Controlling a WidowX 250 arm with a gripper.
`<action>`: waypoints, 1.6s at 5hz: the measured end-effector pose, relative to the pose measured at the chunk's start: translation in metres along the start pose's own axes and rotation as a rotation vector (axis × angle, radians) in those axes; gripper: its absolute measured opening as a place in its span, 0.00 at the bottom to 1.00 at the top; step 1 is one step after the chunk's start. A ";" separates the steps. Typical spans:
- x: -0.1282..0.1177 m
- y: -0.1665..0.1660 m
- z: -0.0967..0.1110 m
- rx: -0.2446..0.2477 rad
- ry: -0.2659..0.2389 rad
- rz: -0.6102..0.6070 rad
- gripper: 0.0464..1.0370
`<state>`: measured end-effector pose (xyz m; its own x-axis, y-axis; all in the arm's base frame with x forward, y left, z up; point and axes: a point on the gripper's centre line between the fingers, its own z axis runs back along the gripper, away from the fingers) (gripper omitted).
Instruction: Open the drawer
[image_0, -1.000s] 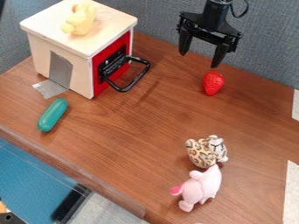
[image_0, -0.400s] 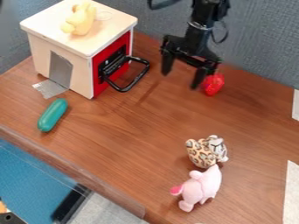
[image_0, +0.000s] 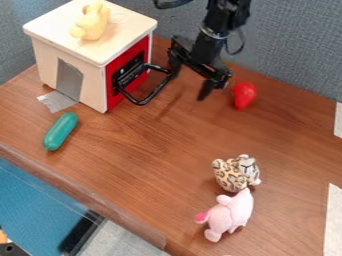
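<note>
While the handle (image_0: 141, 103) juts, the hand (image_0: 188, 88) gapes.

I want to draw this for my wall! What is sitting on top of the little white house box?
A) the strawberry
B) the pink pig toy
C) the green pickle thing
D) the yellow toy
D: the yellow toy sits up on the flat roof of the box.

No readable text anywhere.
</note>
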<state>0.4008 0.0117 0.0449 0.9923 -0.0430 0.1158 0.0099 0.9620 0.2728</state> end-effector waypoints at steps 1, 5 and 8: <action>-0.004 0.007 -0.007 0.066 -0.010 -0.024 0.96; -0.013 0.024 -0.047 0.142 0.088 0.009 0.62; -0.014 -0.019 -0.030 0.078 0.034 -0.047 0.10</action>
<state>0.3902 0.0026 0.0093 0.9946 -0.0774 0.0693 0.0484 0.9352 0.3507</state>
